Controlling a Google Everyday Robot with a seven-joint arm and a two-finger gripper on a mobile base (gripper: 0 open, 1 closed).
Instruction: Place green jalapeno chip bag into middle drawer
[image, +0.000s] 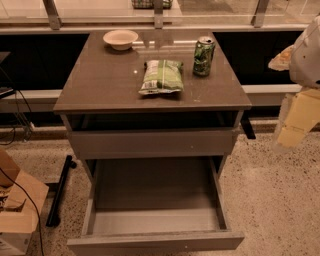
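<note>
The green jalapeno chip bag (161, 76) lies flat on the grey cabinet top (100, 85), near the middle. The middle drawer (155, 190) is pulled out wide below, its grey floor bare. My gripper (295, 122) hangs at the right edge of the view, to the right of the cabinet and apart from the bag, well above the height of the cabinet top.
A green drink can (203, 56) stands upright just right of the bag. A pale bowl (120, 39) sits at the back left of the top. The upper drawer (150, 143) with the taller front is slightly out. A cardboard box (17, 210) and cables lie on the floor at left.
</note>
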